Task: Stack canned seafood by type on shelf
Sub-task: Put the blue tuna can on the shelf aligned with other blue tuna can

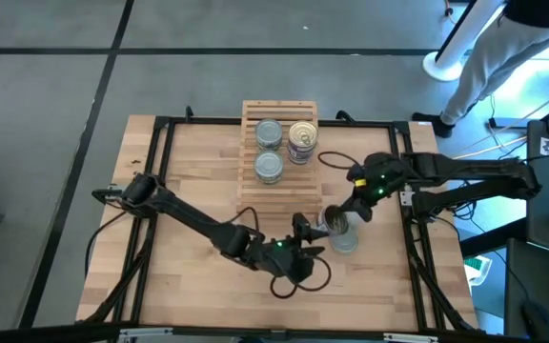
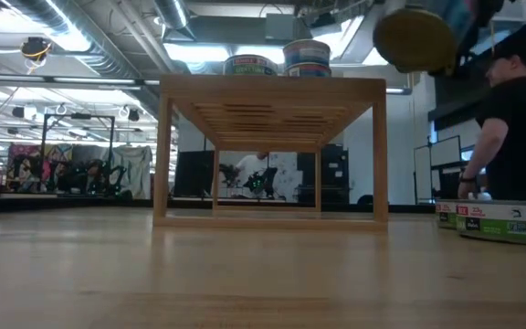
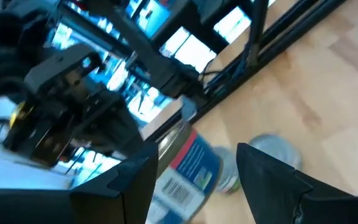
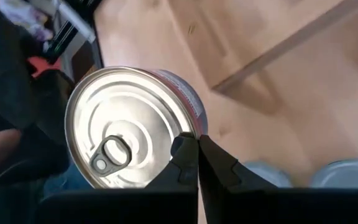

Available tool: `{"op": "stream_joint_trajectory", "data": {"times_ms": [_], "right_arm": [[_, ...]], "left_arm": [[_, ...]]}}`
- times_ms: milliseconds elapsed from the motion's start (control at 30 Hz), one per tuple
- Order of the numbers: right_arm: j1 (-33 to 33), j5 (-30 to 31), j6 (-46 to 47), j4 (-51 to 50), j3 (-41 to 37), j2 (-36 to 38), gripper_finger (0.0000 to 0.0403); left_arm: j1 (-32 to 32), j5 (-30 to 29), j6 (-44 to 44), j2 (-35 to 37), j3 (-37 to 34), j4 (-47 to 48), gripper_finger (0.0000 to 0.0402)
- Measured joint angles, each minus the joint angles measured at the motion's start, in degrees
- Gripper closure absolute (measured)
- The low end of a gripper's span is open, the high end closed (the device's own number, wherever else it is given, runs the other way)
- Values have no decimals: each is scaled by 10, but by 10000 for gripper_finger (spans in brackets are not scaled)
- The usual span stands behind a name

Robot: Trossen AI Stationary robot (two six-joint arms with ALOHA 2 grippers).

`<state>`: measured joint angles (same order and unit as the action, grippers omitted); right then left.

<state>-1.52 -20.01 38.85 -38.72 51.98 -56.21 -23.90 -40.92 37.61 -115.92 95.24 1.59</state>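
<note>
The light-wood slatted shelf (image 1: 279, 107) stands at the table's far middle, with two silver-topped tins (image 1: 268, 133), (image 1: 269, 167) and a gold-topped tin (image 1: 303, 141) on its top. My right gripper (image 1: 349, 211) is shut on a tin with a pull-tab top and a red-and-blue label (image 4: 129, 134), held high in the low view (image 2: 415, 37). My left gripper (image 1: 305, 232) is open just left of that tin. In its wrist view the fingers (image 3: 135, 180) stand either side of the tin (image 3: 188, 168); I cannot tell if they touch it. My right gripper pinches the tin's top rim (image 4: 190, 132) between its two fingers, which meet at the rim's edge. The tin is tipped on its side, its pull-tab top facing the wrist. It is lifted clear of the table.
Silver-topped tins (image 1: 346, 241) lie on the table under the held tin; two show in the right wrist view (image 4: 266, 174), (image 4: 347, 171). Green-labelled tins (image 2: 505, 222) show at table level. A black frame (image 1: 160, 191) borders the table. A person (image 2: 519, 128) stands beyond the table.
</note>
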Motion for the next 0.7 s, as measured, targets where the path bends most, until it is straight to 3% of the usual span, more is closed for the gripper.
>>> {"op": "stream_joint_trajectory", "data": {"times_ms": [267, 700], "right_arm": [[0, 127, 28, -19, 56, -6, 402], [-28, 190, 61, -10, 104, -84, 402]], "left_arm": [[1, -14, -15, 56, 0, 61, 188], [35, -19, -22, 79, 0, 86, 188]]}}
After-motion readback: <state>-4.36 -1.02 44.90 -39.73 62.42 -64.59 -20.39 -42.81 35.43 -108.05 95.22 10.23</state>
